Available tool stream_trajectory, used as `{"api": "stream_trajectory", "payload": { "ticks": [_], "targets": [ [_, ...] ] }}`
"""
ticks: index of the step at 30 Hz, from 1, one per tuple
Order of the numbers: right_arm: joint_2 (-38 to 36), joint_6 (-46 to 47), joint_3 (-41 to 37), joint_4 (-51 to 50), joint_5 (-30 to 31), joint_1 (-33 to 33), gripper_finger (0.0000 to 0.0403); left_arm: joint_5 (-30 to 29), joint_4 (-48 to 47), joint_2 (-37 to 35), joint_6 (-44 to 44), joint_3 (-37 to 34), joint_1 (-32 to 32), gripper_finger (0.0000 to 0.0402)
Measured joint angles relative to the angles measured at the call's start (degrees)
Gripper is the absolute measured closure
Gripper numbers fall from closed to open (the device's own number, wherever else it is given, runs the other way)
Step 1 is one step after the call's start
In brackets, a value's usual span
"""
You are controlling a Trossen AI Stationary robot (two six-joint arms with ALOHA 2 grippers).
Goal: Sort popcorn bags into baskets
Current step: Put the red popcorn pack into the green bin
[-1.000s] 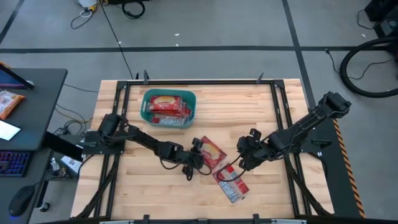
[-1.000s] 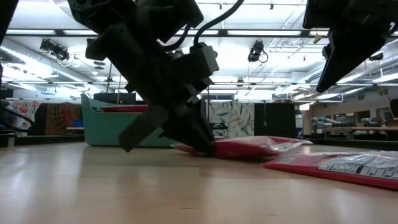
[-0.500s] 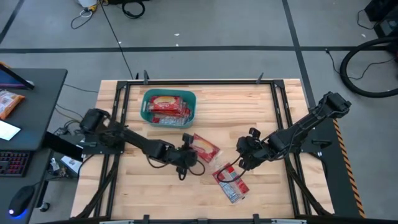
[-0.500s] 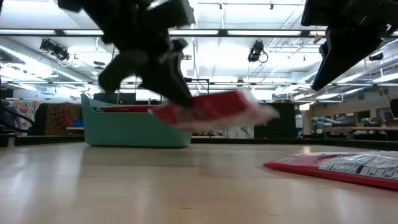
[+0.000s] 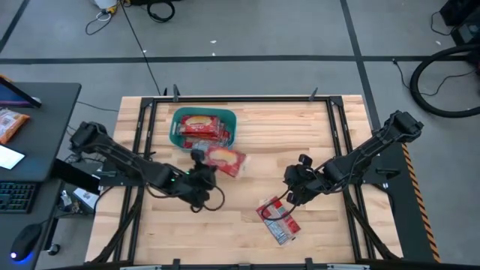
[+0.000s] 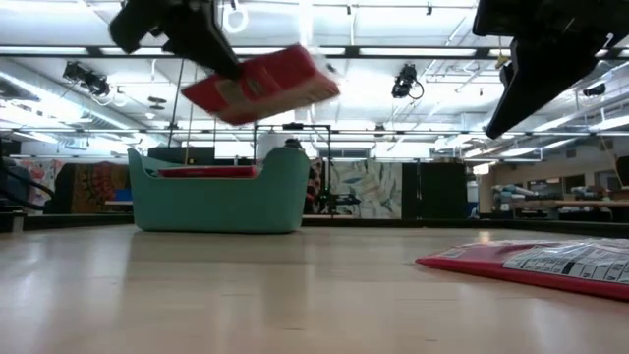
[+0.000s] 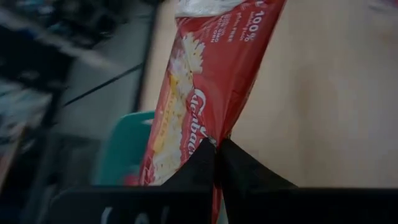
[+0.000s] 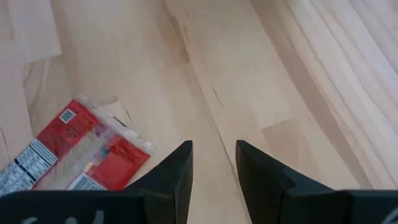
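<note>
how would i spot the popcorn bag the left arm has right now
Find the teal basket at the table's far left. Just off its right front corner, the left gripper holds one red popcorn bag in the air. Unlike the bags in the basket or flat on the table, it touches nothing else.

Basket (image 5: 177, 139) top unobstructed; bare wood between basket and table packet (image 5: 278, 220).
</note>
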Motion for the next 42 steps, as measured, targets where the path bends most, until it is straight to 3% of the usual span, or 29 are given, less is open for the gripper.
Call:
{"api": "stream_trajectory", "payload": {
  "ticks": [5,9,18,24,29,35,42],
  "targets": [
    [0.00,-1.05,0.00,1.45,0.21,0.00,0.0276,-8.07,-8.29,-1.58,-6.01,-0.39,1.85,0.0387],
    [0.00,-1.87,0.00,2.74,0.24,0.00,0.0276,-8.33,-10.59,-1.51,-8.10,-4.56,5.82,0.0387],
    [0.00,-3.15,0.00,5.66,0.00,0.00,0.0276,-6.60,-9.10,-1.49,0.92,-13.02,18.11,0.0383],
    [0.63,-9.36,0.00,13.43,-10.62,0.30,0.0276,-2.11,-6.66,-1.51,7.13,-13.57,26.96,0.0377],
    [5.46,-10.40,0.00,16.52,-18.26,1.44,0.0276,3.32,-2.24,-1.51,10.37,-13.55,32.14,0.0359],
    [11.70,-9.37,0.00,16.83,-28.03,3.03,0.0276,6.14,-2.20,-1.60,12.37,-12.33,31.21,0.0292],
    [15.94,-7.66,0.00,17.94,-29.35,5.67,0.0277,5.92,-2.65,-6.85,9.43,-9.74,28.22,0.0236]
  ]
}}
